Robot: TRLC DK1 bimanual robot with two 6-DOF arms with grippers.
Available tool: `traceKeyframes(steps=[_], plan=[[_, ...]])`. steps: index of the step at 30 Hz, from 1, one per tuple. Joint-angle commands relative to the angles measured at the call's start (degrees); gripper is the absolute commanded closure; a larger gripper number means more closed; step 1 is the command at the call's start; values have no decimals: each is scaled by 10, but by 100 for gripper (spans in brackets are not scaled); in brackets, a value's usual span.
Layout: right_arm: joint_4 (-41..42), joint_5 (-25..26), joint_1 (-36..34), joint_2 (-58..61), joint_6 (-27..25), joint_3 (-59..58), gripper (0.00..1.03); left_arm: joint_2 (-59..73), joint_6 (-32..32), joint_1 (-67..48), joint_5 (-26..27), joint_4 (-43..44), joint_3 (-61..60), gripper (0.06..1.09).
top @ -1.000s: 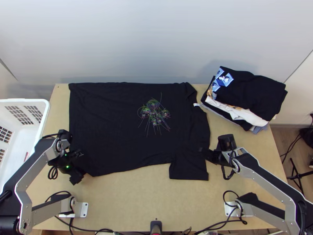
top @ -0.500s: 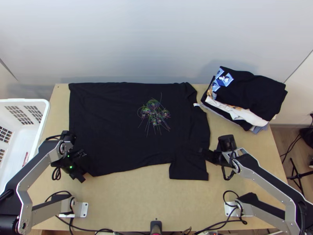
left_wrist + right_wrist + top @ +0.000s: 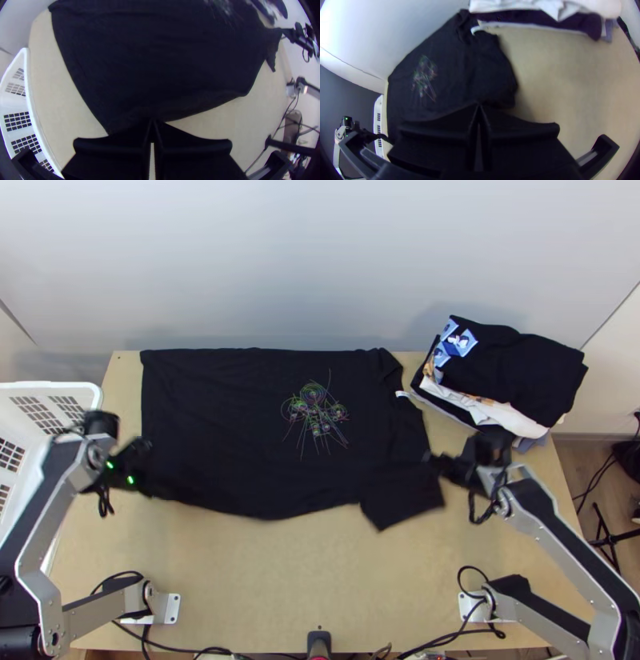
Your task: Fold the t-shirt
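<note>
A black t-shirt [image 3: 240, 420] with a thin-lined coloured print lies mostly spread on the table, its collar end toward the right. At its near left corner is my left gripper [image 3: 152, 488], lifting that hem; in the left wrist view the left gripper [image 3: 152, 121] is shut on the edge of the t-shirt [image 3: 150, 60]. My right gripper [image 3: 436, 460] is at the sleeve end and raises the shoulder area, the near sleeve hanging below. In the right wrist view, the right gripper [image 3: 479, 106] is shut with the t-shirt [image 3: 453, 73] at its tips.
A pile of folded clothes [image 3: 512, 372] lies at the table's back right. The white basket [image 3: 88, 390] stands at the left edge, close to the left arm. Bare wood [image 3: 288, 572] shows along the near side, with cables at the front edge.
Both grippers have lifted and moved up the picture, the left one after first shifting right onto the corner. The shirt's near edge has come along, and the near sleeve has swung.
</note>
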Motion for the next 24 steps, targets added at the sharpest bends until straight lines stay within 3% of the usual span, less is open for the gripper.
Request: traceKeyframes(steps=[1, 3, 12, 15, 24], plan=[[24, 4, -40, 7, -51, 143, 100, 7, -156, 22, 69, 30, 149, 105], [34, 7, -45, 21, -78, 187, 100, 15, -206, 22, 68, 62, 181, 105], [61, 42, -75, 123, -78, 420, 100, 63, -379, 15, 56, 191, 341, 105], [56, 51, -80, 164, -78, 520, 100, 85, -415, 13, 24, 221, 401, 105], [8, 71, -86, 298, -80, 839, 100, 166, -467, 34, 7, 217, 616, 105]])
